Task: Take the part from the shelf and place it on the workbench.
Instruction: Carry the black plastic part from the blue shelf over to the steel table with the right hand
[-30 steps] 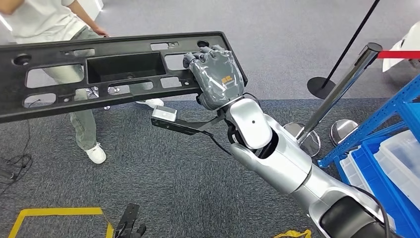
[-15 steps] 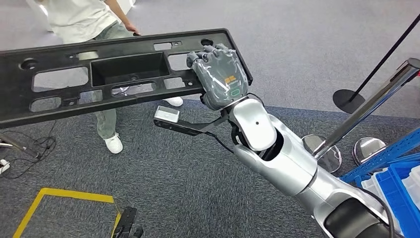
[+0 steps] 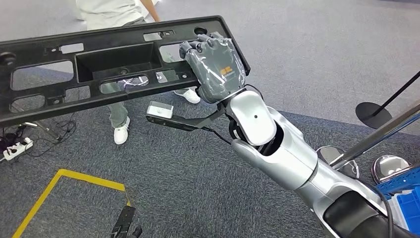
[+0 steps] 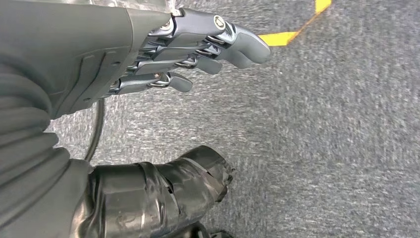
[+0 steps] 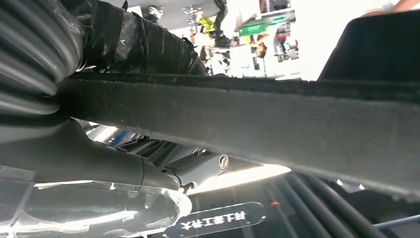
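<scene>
The long black part [image 3: 99,64], a flat plastic panel with a deep rectangular recess and several cut-out windows, is held up in the air above the grey carpet floor [image 3: 198,183], tilted so that its far end near the right hand sits higher than the end reaching off toward the left. It is gripped at that end by the right hand [image 3: 215,67], whose fingers [image 3: 198,49] are wrapped over the panel's edge while the grey-covered back of the hand faces the head camera; in the right wrist view the part's dark edge [image 5: 247,119] is seen running straight across, clamped beside the hand. The silver right arm [image 3: 277,148] is stretched up from the lower right to carry it. The left hand [image 4: 163,64] is seen hanging over the carpet, its fingers [image 4: 233,44] extended and apart from the thumb, with nothing held. Behind the panel, a person's legs are glimpsed through the cut-outs, and white shoes below its lower edge. A yellow tape line [image 3: 64,183] is marked on the floor at lower left, cables and a power strip [image 3: 15,146] lie at the left edge, and a chrome barrier post [image 3: 376,139] and a blue bin [image 3: 403,208] are seen at the right.
</scene>
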Controlling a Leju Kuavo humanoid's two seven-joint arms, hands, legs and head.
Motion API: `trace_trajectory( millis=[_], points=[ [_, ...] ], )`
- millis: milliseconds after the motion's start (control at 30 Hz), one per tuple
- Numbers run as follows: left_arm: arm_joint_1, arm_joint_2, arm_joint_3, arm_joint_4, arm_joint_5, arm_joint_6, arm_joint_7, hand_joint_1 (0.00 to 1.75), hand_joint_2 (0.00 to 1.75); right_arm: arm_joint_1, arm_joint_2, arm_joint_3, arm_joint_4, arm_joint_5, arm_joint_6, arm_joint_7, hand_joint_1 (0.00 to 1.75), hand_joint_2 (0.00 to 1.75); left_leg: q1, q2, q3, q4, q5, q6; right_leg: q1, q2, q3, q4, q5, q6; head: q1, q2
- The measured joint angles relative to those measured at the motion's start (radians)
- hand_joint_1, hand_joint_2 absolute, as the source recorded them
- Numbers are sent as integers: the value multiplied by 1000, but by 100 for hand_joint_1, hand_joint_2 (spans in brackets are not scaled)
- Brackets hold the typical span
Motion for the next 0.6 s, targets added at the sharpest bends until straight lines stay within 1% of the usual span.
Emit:
trace_trajectory(
  millis=[33,67,100,133,167,200,233,267,300,333,367,400,433,467,500,533,567,600],
  points=[
    [1,1,0,0,-1,-1,1,0,175,-2,0,0,-1,-1,0,0,175,175,4,-11,5,-7,4,4,-1,9,1,5,-6,5,2,0],
    [0,2,0,0,-1,-2,2,0,175,-4,0,0,-3,-1,0,-1,175,175,7,-19,11,-15,7,10,-1,27,-8,28,-22,9,3,0],
    [0,2,0,0,-2,-3,4,0,175,-7,-1,0,-5,-1,0,-1,175,175,11,-29,15,-19,10,14,-2,51,-27,72,-48,11,6,0],
    [-3,2,0,0,-4,-4,6,0,175,-8,-1,0,-6,-1,1,-1,175,175,11,-38,16,-20,10,16,-2,72,-56,135,-77,11,9,0],
    [-5,2,0,0,-6,-5,10,0,175,-9,-2,0,-8,0,4,0,175,175,10,-48,17,-20,10,18,-1,83,-91,203,-104,12,10,0],
    [-7,2,0,0,-10,-6,16,0,175,-9,-4,0,-10,2,10,3,175,175,10,-61,17,-19,9,19,-1,88,-118,251,-115,12,12,0],
    [-8,3,0,0,-14,-7,23,0,175,-10,-8,0,-15,5,20,7,175,175,10,-74,17,-17,8,19,-1,90,-129,265,-106,12,12,0],
    [-8,4,0,0,-18,-7,29,0,175,-11,-13,0,-21,8,31,12,175,175,10,-89,17,-14,7,18,-2,92,-122,241,-79,12,12,0],
    [-9,4,0,0,-23,-7,35,0,175,-12,-18,0,-29,10,42,16,175,175,11,-103,17,-9,4,16,-3,99,-99,183,-40,11,12,0],
    [-10,5,0,0,-27,-7,40,0,175,-14,-24,0,-36,11,50,20,175,175,11,-116,15,-2,1,12,-6,121,-70,118,-11,9,13,0],
    [-12,6,0,0,-29,-7,44,0,175,-16,-29,0,-44,11,55,22,175,175,11,-128,9,7,-3,8,-10,142,-46,64,8,9,11,0],
    [-15,7,0,0,-31,-7,45,0,175,-16,-34,0,-51,11,57,23,175,175,13,-139,3,13,-5,3,-12,160,-31,29,15,7,11,0],
    [-17,9,0,0,-32,-7,46,0,175,-17,-38,0,-58,11,59,24,175,175,15,-149,-3,16,-6,-3,-11,169,-25,16,12,5,11,0],
    [-18,12,0,0,-33,-7,46,0,175,-17,-42,0,-64,11,60,27,175,175,17,-160,-7,17,-4,-9,-10,162,-23,12,12,1,12,0],
    [-18,16,0,0,-35,-6,44,0,175,-18,-45,0,-71,11,61,30,175,175,20,-163,-10,14,-3,-15,-9,152,-20,9,14,-4,13,0],
    [-19,18,0,0,-38,-6,43,0,175,-17,-47,0,-77,11,63,32,175,175,18,-151,-13,18,-6,-21,-11,141,-16,5,15,-9,11,0],
    [-23,20,-1,0,-42,-6,41,0,175,-17,-50,0,-83,11,64,34,175,175,16,-126,-22,37,-16,-27,-13,130,-11,1,16,-14,8,0],
    [-29,21,-1,0,-46,-6,40,0,175,-17,-53,0,-90,10,65,35,175,175,16,-96,-40,74,-34,-33,-15,118,-7,-3,15,-17,4,0]
  ],
)
